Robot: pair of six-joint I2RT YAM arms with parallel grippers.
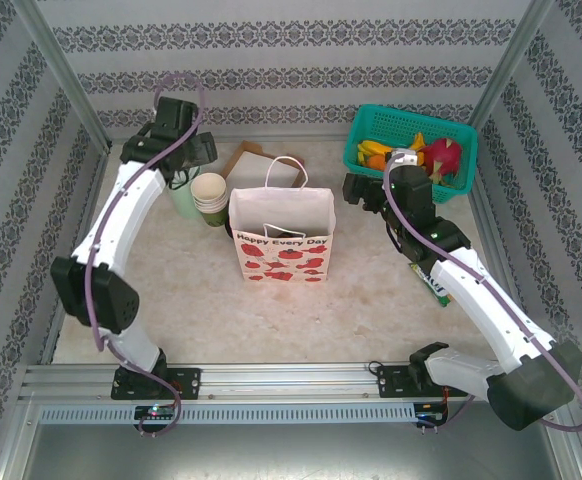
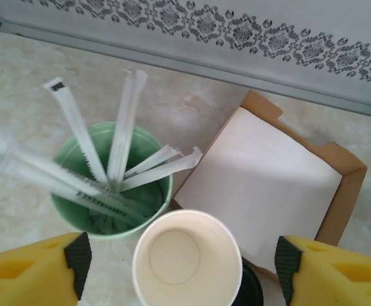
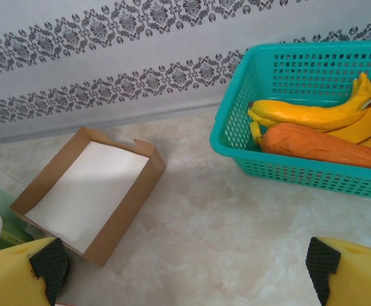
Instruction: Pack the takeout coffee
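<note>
1. So: the takeout coffee cup (image 2: 187, 255) stands upright in a stack of cups on the surface (image 2: 20, 83) at back left. Its mouth is up, the inside is cream-white, and there is no lid on it. Long axis is vertical.
2. The black lid (image 2: 250, 290) peeks out just beside the cup's right edge, mostly hidden. Can't tell if it touches.
3. The left gripper (image 2: 182, 264) hangs tilted above the cup, released. Its fingers (image 2: 39, 271) are well above the rim, gripping nothing. My read: the next move is a plain vertical drop, then a squeeze on the cup wall.
4. The right gripper (image 3: 185, 268) is spread wide too and empty, well apart from the cup, over by the teal basket (image 3: 236, 127). The left arm is clearly nearer.
5. The paper bag (image 1: 281, 240) stands open near the cup, toward the centre, between the two arms.
6. Count:
   - one stack of coffee cups and one lid
   - one mint-green cup (image 2: 148, 197) just beside the coffee cup, holding five or six white sticks (image 2: 125, 121) (the left ones are blurred)
   - one brown box (image 2: 346, 194) lined with white paper
   - one bag and one basket
</note>
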